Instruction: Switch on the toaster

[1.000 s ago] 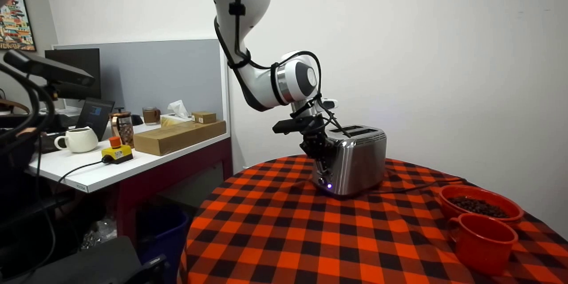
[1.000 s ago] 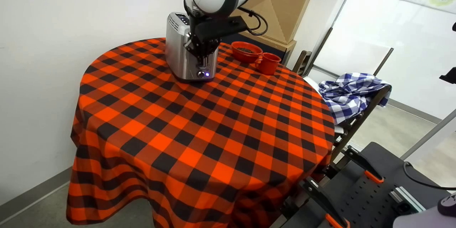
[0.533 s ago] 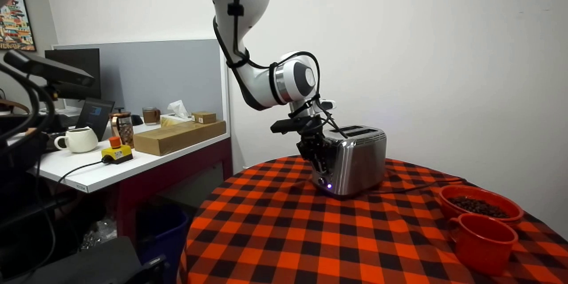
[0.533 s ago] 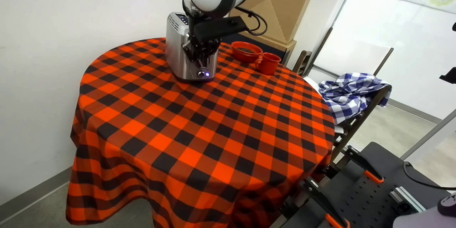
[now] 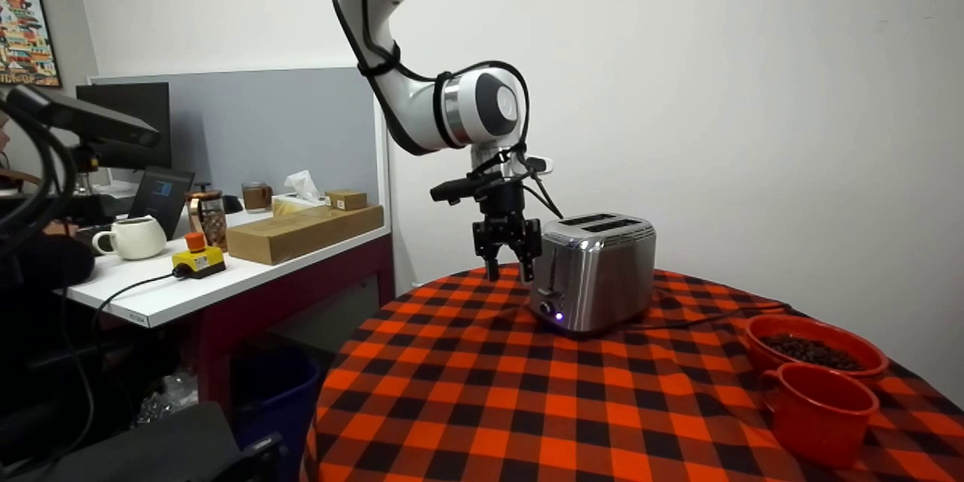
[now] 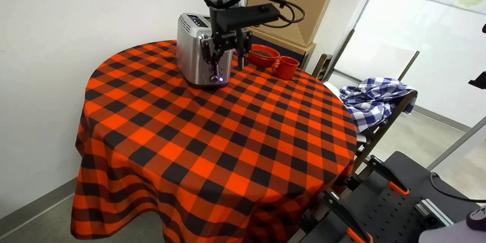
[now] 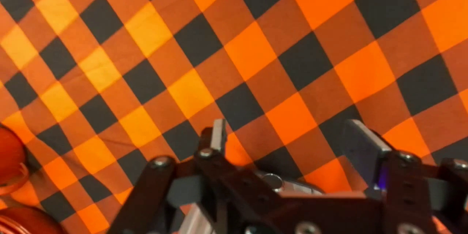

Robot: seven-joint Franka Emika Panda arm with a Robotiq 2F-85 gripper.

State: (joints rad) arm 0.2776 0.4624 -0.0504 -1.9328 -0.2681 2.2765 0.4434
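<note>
The brushed-silver toaster stands upright on the checkered cloth. On its end panel a small dark lever shows low in its slot, above a round knob. A violet-blue light glows beside that knob. My gripper hangs fingers down in front of this panel, apart from it, with its jaws spread and nothing between them. In the wrist view the gripper has wide-set fingers; only a sliver of the toaster and its knob shows behind its linkage.
A red bowl holding dark beans and a red mug stand beyond the toaster. The toaster's cord runs along the cloth towards the bowl. A wall rises behind the round table.
My gripper has risen and backed away from the toaster's end panel, and its jaws have gone from shut to open. The toaster has stayed in place, its light glowing throughout.
</note>
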